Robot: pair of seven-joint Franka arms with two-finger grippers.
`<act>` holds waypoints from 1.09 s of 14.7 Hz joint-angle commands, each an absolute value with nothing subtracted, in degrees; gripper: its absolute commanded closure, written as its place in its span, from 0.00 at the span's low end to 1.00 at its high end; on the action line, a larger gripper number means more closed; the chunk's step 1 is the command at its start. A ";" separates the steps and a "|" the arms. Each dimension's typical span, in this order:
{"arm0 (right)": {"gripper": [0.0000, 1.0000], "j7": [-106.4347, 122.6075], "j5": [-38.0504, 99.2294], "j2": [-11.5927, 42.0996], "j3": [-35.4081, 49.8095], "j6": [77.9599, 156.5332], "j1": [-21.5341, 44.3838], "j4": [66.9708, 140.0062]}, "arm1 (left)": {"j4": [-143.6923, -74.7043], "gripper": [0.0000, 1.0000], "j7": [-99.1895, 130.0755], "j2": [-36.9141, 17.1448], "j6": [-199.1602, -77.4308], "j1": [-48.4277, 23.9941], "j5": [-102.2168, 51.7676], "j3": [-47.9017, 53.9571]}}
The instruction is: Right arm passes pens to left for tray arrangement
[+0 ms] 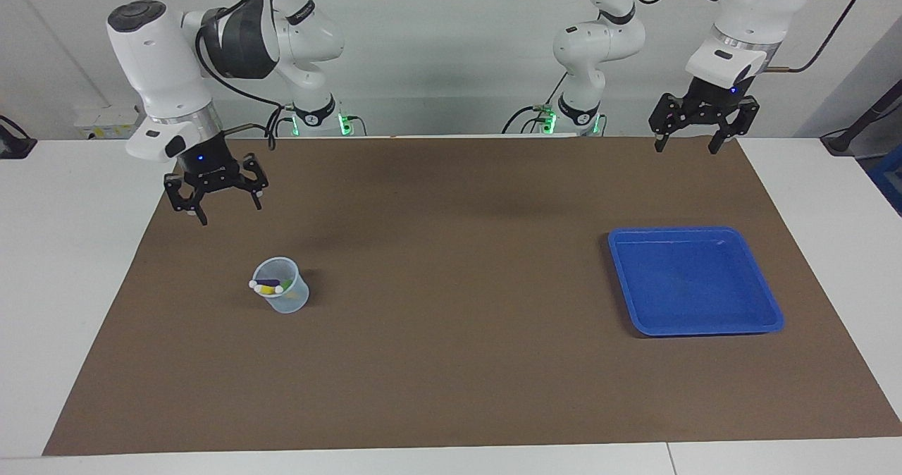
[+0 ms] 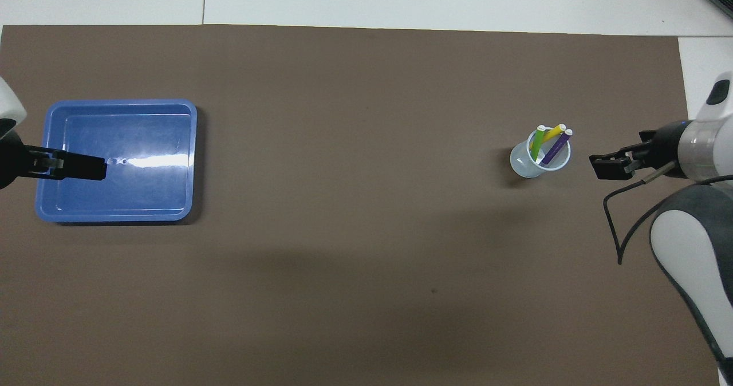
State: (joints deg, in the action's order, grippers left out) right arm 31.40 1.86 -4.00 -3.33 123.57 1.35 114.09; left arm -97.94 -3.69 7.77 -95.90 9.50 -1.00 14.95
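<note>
Right arm [image 1: 162, 59] bends down from its base, wrist pointing at the table, w/ the right gripper [image 1: 224, 211] up in the air over the brown mat [image 1: 451, 362], at the right arm's end of the table. Its fingers [image 1: 201, 216] stand apart, nothing between them. In the overhead view the right gripper [image 2: 608, 167] sits just beside the cup [image 2: 535, 160], not over it; facing view shows it well above the mat, touching nothing.

Left arm [image 1: 740, 17] waits, raised; left gripper [image 1: 683, 145] hangs over the left arm's end of the mat, fingers [image 1: 657, 144] spread wide, empty. From overhead the left gripper [image 2: 74, 165] overlaps the tray [image 2: 114, 106], but the facing view shows it high up and clear of it.

Pens [image 2: 548, 144]: purple, yellow, green, all standing slanted in the small clear cup [image 1: 289, 299] at the right arm's end. Tray [image 1: 694, 330] is blue, flat on the mat at the left arm's end, well apart from the cup.

Table [image 1: 77, 263] is white, mat covers most of it. Pale wall [image 1: 451, 38] at the robots' end, green lights at both arm bases.

Overhead view cuts off both arms at the frame edges. In the facing view the pens [image 1: 268, 285] are partly hidden by the cup wall; only the cap ends and bits of colour show.
</note>
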 commanded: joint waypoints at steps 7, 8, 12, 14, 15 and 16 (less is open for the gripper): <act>0.11 48.33 2.90 10.52 -2.73 110.94 -1.66 94.43 | -98.09 0.00 -4.13 8.53 -95.01 9.58 0.09 15.03; 0.11 49.12 2.99 12.11 -2.55 110.14 -2.19 92.48 | -98.09 0.00 -4.13 8.53 -95.10 9.58 0.09 15.03; 0.16 50.63 3.95 16.77 -2.29 107.69 -2.64 87.11 | -98.09 0.00 -4.13 8.53 -95.10 9.58 0.09 15.03; 0.16 50.45 6.40 19.15 -2.29 104.77 -3.86 84.74 | -98.09 0.00 -4.13 8.53 -95.10 9.58 0.09 15.03; 0.16 50.45 6.59 19.86 -2.29 104.59 -4.04 84.29 | -98.09 0.00 -4.13 8.53 -95.10 9.58 0.09 15.03; 0.16 50.45 6.59 20.39 -2.29 104.59 -4.22 84.20 | -98.09 0.00 -4.13 8.53 -95.10 9.58 0.09 15.03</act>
